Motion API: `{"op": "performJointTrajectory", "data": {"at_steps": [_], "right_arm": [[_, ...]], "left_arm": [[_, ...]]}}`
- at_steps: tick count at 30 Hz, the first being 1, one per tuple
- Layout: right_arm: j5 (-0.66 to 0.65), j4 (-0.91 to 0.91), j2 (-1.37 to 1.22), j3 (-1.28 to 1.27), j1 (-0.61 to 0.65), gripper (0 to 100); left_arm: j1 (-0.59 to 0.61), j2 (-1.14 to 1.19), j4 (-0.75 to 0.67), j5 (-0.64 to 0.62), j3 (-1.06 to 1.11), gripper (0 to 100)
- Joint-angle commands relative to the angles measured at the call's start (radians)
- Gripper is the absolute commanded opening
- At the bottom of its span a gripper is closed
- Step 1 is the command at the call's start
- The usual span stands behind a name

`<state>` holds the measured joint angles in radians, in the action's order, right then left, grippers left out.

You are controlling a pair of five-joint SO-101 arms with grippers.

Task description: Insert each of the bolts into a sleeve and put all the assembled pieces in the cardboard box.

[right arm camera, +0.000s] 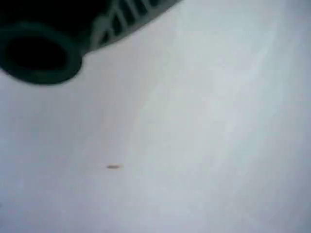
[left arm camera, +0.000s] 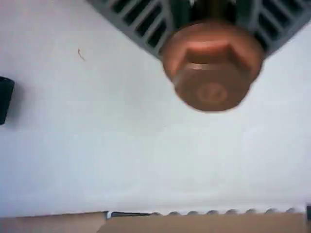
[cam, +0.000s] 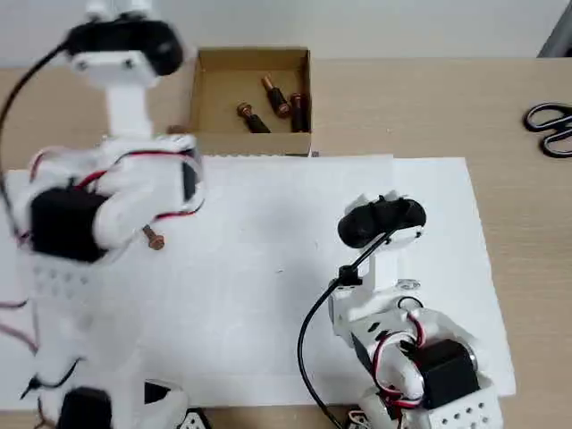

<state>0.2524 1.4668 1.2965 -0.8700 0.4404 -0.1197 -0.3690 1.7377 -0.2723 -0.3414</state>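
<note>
The step in hand is the mating of one bolt with one sleeve. The left fingers are narrow, clamped on the shank of a copper bolt, whose hexagonal head juts out beyond the fingertips and hangs above the white sheet without touching it. The right fingers appear to be closed on a dark sleeve. It sits right at the fingertips, its open bore in plain sight and clear of the sheet below. The grip itself is partly hidden, so that reading is a judgement.

Three pieces lie in the box, which stands on the counter past the left fingers at the sheet's far edge. They look like bolts already seated in sleeves, so the task seems well advanced, but this pair is not the last.

The two sets of fingers are well apart, so the next move calls for bringing them together over the sheet. The bolt's free end and the sleeve's bore must line up on one axis before any push. The head leads out from the left fingers, so I cannot tell how much shank is free to enter. A tilt at contact could jam the bolt or knock it loose. Once seated, the piece goes to the box.
</note>
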Motion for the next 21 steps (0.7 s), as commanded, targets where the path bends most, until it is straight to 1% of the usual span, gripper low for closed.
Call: {"op": "performJointTrajectory", "data": {"at_steps": [1, 2, 4, 7, 9, 11, 16, 19, 21], "right_arm": [[-0.012, -0.036, 0.012, 0.049, 0.035, 0.3], [-0.023, -0.036, 0.012, 0.049, 0.047, 0.3], [-0.052, -0.036, 0.013, 0.049, 0.071, 0.3], [-0.058, -0.036, 0.064, 0.049, 0.084, 0.3], [-0.075, -0.039, 0.127, 0.029, 0.082, 0.3], [-0.137, -0.068, 0.205, -0.028, 0.079, 0.3], [-0.249, -0.171, 0.429, -0.196, 0.077, 0.2], [-0.273, -0.211, 0.510, -0.302, 0.081, 0.2], [-0.275, -0.249, 0.521, -0.339, 0.084, 0.2]], "left_arm": [[0.011, -0.114, 0.008, -0.015, 0.097, 1], [0.012, -0.141, 0.008, -0.035, 0.124, 1], [0.014, -0.212, 0.005, -0.150, 0.166, 1], [0.023, -0.344, -0.032, -0.302, 0.255, 1], [0.025, -0.437, -0.077, -0.333, 0.364, 1], [0.026, -0.535, -0.138, -0.347, 0.506, 1], [0.021, -0.824, -0.331, -0.474, 0.871, 1], [0.020, -0.974, -0.459, -0.509, 1.056, 1], [0.020, -1.057, -0.532, -0.517, 1.165, 1]]}}
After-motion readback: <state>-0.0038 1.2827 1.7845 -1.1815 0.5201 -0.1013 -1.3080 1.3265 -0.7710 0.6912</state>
